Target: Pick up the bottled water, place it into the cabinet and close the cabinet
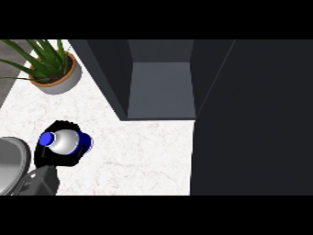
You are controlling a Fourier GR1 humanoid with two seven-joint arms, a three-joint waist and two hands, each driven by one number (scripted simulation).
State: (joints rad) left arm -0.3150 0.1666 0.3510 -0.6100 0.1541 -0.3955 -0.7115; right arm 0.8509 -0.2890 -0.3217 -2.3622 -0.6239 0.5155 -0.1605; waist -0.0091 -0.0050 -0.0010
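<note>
My black left hand (50,158) is curled round the grey water bottle with a blue cap (67,142), over the left part of the white marble bench (145,156). The open dark cabinet (160,87) stands well apart, a potted green plant (50,69) at its left.

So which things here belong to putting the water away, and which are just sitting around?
Part of the job:
bottled water, held in the left hand
cabinet, standing open

Just lying about:
potted plant at the counter's far left corner
</note>
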